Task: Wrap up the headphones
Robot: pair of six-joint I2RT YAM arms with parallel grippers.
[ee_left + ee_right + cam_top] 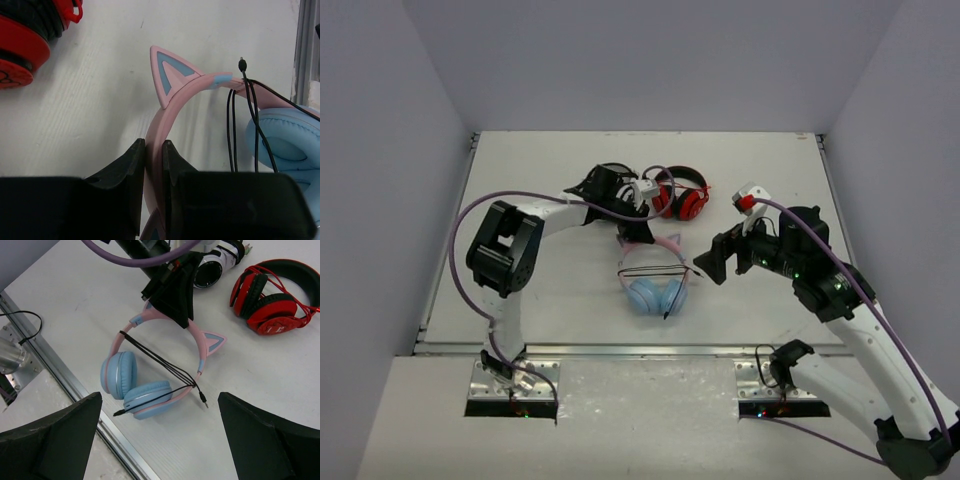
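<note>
The headphones point(655, 283) lie flat at mid-table, pink headband with cat ears toward the far side, light blue ear cups point(120, 374) toward the near edge. Their thin black cable point(160, 362) is strung in a few strands across the band from side to side. One plug point(202, 398) lies loose on the table, and the other end sticks out by the lower cup. My left gripper point(154, 146) is shut on the pink headband point(175, 102) between the two cat ears. My right gripper point(160, 396) hovers wide open above and to the right of the headphones, holding nothing.
Red-and-black headphones point(682, 196) lie behind, at the far middle, with white-and-black headphones point(645, 188) beside them near my left wrist. The table's metal rail point(75, 385) runs close to the ear cups. White walls enclose the table on three sides.
</note>
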